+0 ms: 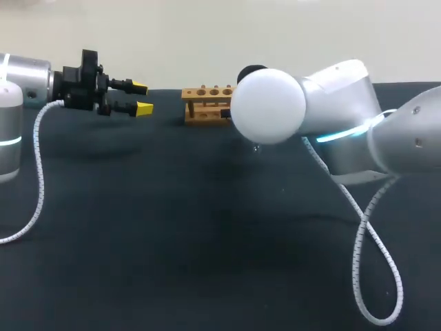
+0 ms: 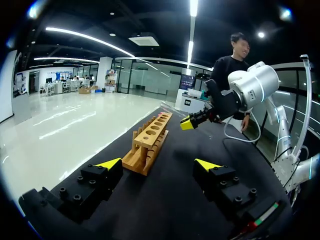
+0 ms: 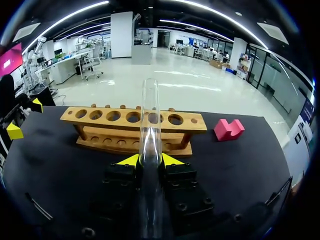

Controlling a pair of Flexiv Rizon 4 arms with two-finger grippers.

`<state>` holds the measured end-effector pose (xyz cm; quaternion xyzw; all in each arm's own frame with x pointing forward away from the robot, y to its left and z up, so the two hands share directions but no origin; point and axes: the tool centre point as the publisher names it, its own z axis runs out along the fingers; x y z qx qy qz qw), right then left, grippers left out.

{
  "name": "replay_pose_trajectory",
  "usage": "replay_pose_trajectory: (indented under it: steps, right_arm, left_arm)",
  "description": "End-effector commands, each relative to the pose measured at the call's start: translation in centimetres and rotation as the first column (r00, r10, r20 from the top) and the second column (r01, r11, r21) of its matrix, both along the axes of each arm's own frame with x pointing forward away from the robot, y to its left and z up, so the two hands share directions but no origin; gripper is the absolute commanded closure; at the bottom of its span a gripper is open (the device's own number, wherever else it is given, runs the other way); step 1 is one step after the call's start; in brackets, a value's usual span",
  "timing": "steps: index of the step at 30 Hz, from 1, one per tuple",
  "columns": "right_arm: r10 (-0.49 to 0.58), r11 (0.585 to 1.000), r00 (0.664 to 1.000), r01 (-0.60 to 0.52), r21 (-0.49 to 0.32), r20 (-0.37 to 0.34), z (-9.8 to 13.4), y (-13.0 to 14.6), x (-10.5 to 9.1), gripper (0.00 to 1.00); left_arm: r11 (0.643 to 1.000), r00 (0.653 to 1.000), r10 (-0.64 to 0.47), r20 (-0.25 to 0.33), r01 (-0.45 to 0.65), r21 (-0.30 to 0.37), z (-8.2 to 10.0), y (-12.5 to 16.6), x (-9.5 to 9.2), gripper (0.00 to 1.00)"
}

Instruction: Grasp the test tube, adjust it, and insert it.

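Note:
A clear glass test tube (image 3: 150, 125) is held between the yellow tips of my right gripper (image 3: 150, 161), which is shut on it. The tube points at the wooden rack (image 3: 132, 125), which stands just ahead with a row of several holes. In the head view the rack (image 1: 207, 103) sits at the table's far middle, and my right arm's white joint (image 1: 269, 103) hides the right gripper. My left gripper (image 1: 141, 98) hovers left of the rack, open and empty. From the left wrist, the left gripper (image 2: 157, 165) faces the rack (image 2: 150, 140), with the right gripper (image 2: 192, 121) beyond it.
A pink notched block (image 3: 229, 129) lies on the black table beside the rack's end, on the side away from my left gripper (image 3: 20, 120). White cables (image 1: 375, 255) hang from both arms over the near part of the table.

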<state>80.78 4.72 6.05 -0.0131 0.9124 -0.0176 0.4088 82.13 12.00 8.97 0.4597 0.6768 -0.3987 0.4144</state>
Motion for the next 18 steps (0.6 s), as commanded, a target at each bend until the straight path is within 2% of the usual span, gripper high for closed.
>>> replay_pose_trajectory:
  steps: [1,18]
  right_arm:
    - [0.007,1.0,1.0,-0.007,-0.001,-0.007,-0.8,0.0,1.1,1.0]
    - [0.012,1.0,0.999,-0.011,0.019,-0.052,-1.8,0.4,2.8,1.0]
  left_arm:
    - [1.0,1.0,0.005,0.005,-0.005,-0.002,-0.1,0.0,-0.2,0.0]
    - [1.0,1.0,0.005,0.005,-0.005,-0.002,-0.1,0.0,-0.2,0.0]
